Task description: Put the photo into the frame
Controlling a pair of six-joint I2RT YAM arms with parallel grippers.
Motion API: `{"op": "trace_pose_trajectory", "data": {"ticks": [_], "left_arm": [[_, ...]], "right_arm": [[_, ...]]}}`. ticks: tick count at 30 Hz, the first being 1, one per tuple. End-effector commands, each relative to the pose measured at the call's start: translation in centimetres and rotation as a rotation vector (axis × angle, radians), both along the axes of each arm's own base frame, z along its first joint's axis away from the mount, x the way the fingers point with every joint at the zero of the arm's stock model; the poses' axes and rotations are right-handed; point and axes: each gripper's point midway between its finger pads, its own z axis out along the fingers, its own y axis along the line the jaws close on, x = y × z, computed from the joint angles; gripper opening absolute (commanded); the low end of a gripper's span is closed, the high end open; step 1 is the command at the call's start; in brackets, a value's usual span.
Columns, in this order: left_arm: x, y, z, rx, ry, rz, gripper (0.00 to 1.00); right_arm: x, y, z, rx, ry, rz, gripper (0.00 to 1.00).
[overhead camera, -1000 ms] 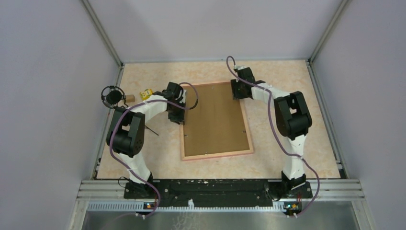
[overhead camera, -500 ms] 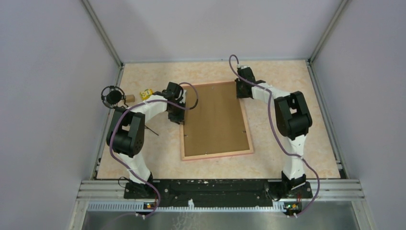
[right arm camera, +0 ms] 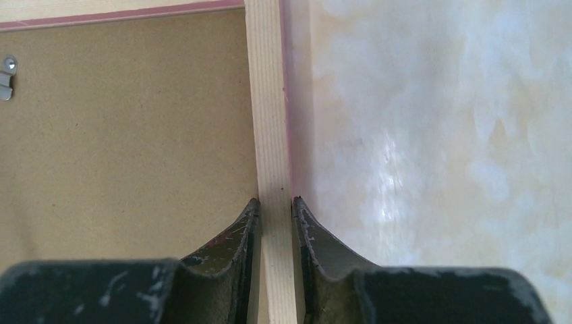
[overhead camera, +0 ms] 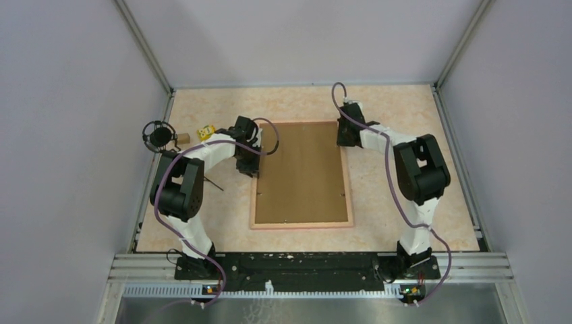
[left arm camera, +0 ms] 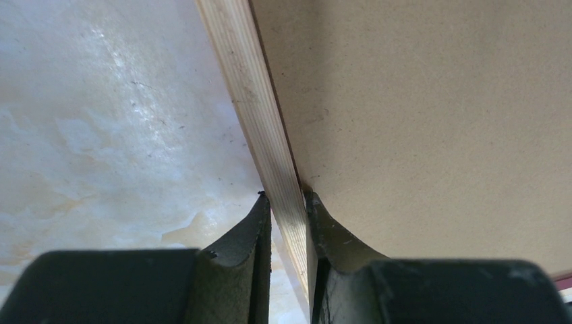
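Observation:
The salmon-pink frame [overhead camera: 301, 225] lies flat on the table, back side up, with the brown backing board [overhead camera: 303, 175] inside it. The photo is hidden. My left gripper [overhead camera: 248, 162] is shut on the frame's left rail; in the left wrist view the fingers [left arm camera: 287, 202] pinch the pale wooden rail [left arm camera: 253, 88] beside the board [left arm camera: 418, 108]. My right gripper [overhead camera: 345, 135] is shut on the right rail near the far corner; in the right wrist view it [right arm camera: 275, 206] clamps the rail [right arm camera: 266, 101] next to the board [right arm camera: 128, 135].
A black round object [overhead camera: 159, 136], a small brown block [overhead camera: 183, 138] and a yellow item [overhead camera: 206, 131] lie at the far left. A thin dark stick [overhead camera: 214, 182] lies left of the frame. A metal clip [right arm camera: 5, 77] sits on the board. Walls enclose the table.
The frame has turned so that it now lies square to the table. My right gripper has moved right with the far right corner. My left gripper has stayed in place.

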Motion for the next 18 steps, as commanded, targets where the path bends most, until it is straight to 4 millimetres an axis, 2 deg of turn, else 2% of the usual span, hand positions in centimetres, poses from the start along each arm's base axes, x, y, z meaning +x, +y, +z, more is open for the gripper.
{"op": "trace_pose_trajectory", "data": {"ticks": [1,3,4,5,8,11,12,14,16,18], "left_arm": [[-1.4,-1.4,-2.6,-0.034,0.100,-0.022,0.08],[-0.9,-2.5,-2.8,-0.068,0.125,0.004,0.08],[-0.2,-2.7,-2.9,-0.069,0.117,0.018,0.09],[0.8,-2.6,-3.2,-0.048,0.101,0.035,0.10],[4.4,-2.6,-3.3,0.016,0.076,0.077,0.09],[8.3,-2.6,-2.0,0.065,0.003,0.102,0.12],[9.4,-2.3,-1.0,0.092,-0.025,0.115,0.17],[10.7,-1.7,1.5,0.125,-0.099,0.129,0.31],[10.3,-1.0,4.6,0.125,-0.164,0.136,0.48],[8.6,-0.7,7.3,0.096,-0.202,0.134,0.64]], "right_arm": [[-5.9,-0.2,-2.0,0.157,0.154,-0.062,0.00],[-7.1,-1.8,-2.4,0.192,0.156,-0.132,0.00],[-7.6,-2.2,-1.8,0.224,0.133,-0.171,0.00],[-8.6,-2.4,-2.4,0.241,0.126,-0.182,0.00],[-11.0,-1.2,-1.1,0.409,0.056,-0.187,0.00],[-13.5,-0.1,0.0,0.495,0.049,-0.136,0.02],[-14.1,-0.3,0.5,0.495,0.038,-0.125,0.08],[-14.5,-1.6,1.5,0.437,0.002,-0.127,0.34],[-14.3,-3.8,2.9,0.312,-0.039,-0.139,0.56],[-13.5,-5.3,4.6,0.207,-0.090,-0.125,0.71]]}}
